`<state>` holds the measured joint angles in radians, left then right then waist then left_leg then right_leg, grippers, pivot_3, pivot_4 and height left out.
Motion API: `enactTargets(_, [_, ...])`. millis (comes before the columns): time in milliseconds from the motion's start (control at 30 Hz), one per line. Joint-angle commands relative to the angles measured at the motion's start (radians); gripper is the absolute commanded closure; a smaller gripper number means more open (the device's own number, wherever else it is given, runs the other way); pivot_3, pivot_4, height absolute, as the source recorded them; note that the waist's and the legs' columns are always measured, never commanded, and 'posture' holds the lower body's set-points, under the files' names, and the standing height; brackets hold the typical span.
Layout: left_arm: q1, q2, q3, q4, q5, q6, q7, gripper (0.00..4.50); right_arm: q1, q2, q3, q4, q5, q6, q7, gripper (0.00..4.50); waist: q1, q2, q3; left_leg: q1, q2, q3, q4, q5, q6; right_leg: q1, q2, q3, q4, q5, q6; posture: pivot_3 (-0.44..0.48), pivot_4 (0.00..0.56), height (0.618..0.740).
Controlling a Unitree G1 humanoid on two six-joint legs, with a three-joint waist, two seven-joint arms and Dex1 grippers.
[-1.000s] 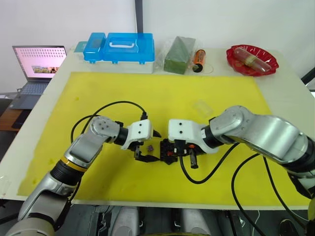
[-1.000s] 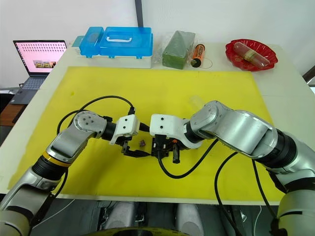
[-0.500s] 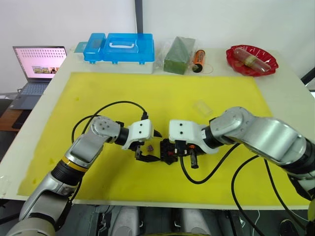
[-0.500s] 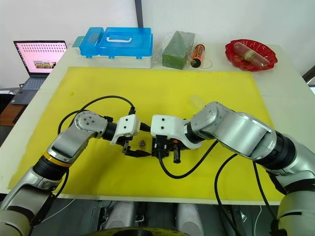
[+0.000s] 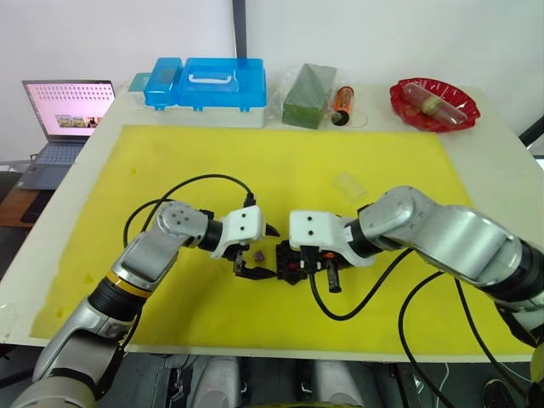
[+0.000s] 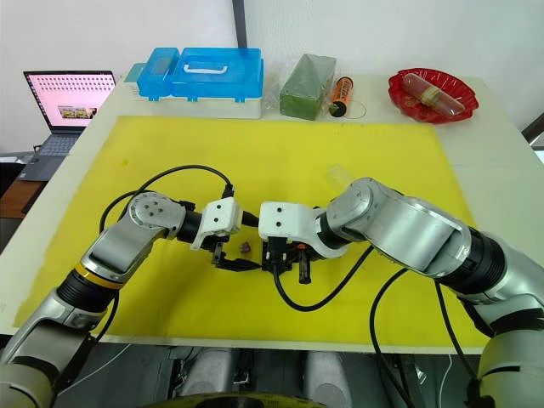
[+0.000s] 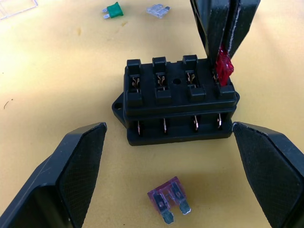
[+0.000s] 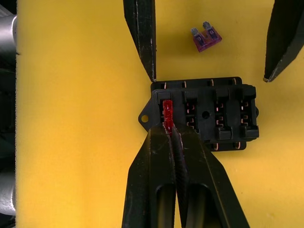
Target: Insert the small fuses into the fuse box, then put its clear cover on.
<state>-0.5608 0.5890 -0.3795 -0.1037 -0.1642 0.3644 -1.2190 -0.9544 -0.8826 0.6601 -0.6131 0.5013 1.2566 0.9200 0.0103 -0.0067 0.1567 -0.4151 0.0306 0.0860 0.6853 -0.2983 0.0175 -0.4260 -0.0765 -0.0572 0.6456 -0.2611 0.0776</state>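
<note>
Right end effector (image 8: 172, 124) clamped on a red fuse (image 8: 167, 113), pressing it into an end slot of the fuse box (image 7: 178, 102) near the middle of the counter's front edge, on the yellow mat (image 5: 255, 170). Left end effector (image 7: 175, 156) spread wide either side of the box, not touching. Purple fuse (image 7: 169, 199) loose just beside the box; green fuse (image 7: 113, 10) and clear fuse (image 7: 157, 10) farther off; clear cover (image 5: 348, 185) well apart toward the back right. Likely risks: tilted blades missing the contacts and bending; unbraced box sliding or tipping under the push; fuse slipping from the narrow grip.
</note>
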Motion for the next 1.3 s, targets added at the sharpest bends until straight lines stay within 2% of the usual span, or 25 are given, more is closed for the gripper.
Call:
enactTargets(33, [-0.002, 0.004, 0.013, -0.039, -0.004, -0.004, 0.004, 0.07, -0.017, 0.004, 0.022, -0.002, -0.033, -0.022, 0.017, 4.50, 0.000, 0.000, 0.000, 0.000, 0.000, 0.000, 0.000, 0.000, 0.000, 0.000, 0.000, 0.000, 0.000, 0.000, 0.000, 0.000, 0.150, 0.740])
enactTargets(533, [0.003, -0.006, 0.008, -0.041, 0.002, -0.003, 0.023, 0.07, -0.047, 0.009, 0.179, 0.051, -0.193, -0.055, 0.045, 4.50, -0.002, -0.001, -0.001, 0.007, 0.000, 0.000, 0.000, 0.000, 0.000, 0.007, 0.000, 0.000, 0.000, 0.000, 0.000, 0.000, 0.150, 0.740])
enactTargets(933, [0.011, -0.003, 0.008, -0.031, 0.004, -0.008, 0.033, 0.07, -0.080, -0.005, 0.161, 0.002, -0.229, -0.039, 0.038, 4.50, -0.006, -0.001, -0.001, 0.008, 0.000, 0.000, 0.000, 0.001, -0.001, 0.007, 0.000, 0.000, 0.001, 0.000, 0.000, 0.000, 0.150, 0.740])
enactTargets(1300, [0.007, -0.009, 0.007, -0.018, 0.006, -0.012, 0.034, 0.07, -0.037, 0.031, 0.166, 0.010, -0.230, -0.007, 0.022, 4.50, -0.007, -0.001, -0.002, 0.008, 0.000, 0.000, 0.000, 0.001, -0.001, 0.008, 0.000, 0.000, 0.002, 0.000, 0.000, 0.000, 0.150, 0.740])
